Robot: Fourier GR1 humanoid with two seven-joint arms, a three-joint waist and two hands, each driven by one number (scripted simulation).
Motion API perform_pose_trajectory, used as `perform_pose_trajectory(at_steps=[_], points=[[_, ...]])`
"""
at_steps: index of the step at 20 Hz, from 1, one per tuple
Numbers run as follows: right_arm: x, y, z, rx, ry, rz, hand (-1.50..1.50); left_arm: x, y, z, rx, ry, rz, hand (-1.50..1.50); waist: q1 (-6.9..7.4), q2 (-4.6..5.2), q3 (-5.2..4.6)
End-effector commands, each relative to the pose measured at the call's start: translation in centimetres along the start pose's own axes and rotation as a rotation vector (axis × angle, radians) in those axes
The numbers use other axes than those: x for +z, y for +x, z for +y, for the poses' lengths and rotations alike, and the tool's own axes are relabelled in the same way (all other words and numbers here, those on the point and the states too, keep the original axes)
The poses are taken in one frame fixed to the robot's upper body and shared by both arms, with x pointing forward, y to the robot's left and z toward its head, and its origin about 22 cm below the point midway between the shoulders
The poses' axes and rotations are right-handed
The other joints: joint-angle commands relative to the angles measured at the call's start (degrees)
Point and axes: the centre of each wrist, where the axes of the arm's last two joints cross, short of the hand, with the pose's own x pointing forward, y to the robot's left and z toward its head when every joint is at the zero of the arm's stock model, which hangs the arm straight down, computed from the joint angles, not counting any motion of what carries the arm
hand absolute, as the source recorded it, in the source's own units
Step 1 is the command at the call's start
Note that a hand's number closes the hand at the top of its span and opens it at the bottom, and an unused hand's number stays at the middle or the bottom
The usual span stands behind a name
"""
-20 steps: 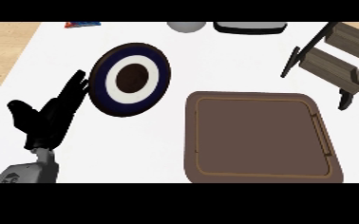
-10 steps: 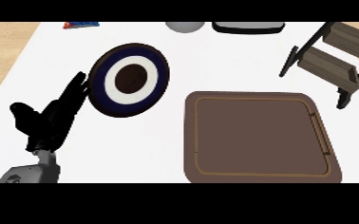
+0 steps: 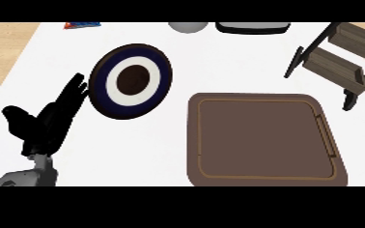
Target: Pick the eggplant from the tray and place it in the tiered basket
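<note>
The left hand (image 3: pixel 46 121), fingers straight and spread, shows near left over the counter (image 3: pixel 235 63), beside the plate (image 3: pixel 107 72). The tray (image 3: pixel 194 140) lies near right, the tiered basket (image 3: pixel 335 63) far right; where the eggplant is cannot be told.

The head view looks steeply down on the white counter (image 3: pixel 235 63), facing away from the robot's body. It sits near: the brown tray (image 3: pixel 264 140) fills much of the frame, and the tiered basket (image 3: pixel 333 64) beyond it is cropped.
</note>
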Motion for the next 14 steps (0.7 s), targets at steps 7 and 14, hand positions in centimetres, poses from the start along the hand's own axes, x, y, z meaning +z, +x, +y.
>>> perform_pose_trajectory(at_steps=[7,14], points=[[1.4,0.6,-12.3,0.002,-0.133,-0.017,-1.5,0.3,1.1,-1.0,0.012,-0.006,0.002,0.0,-0.07,-0.02,0.15],[3.3,1.6,-18.2,0.016,-0.098,-0.027,-1.5,0.5,0.7,-0.4,-0.012,0.016,0.004,0.0,-0.23,-0.01,0.28]])
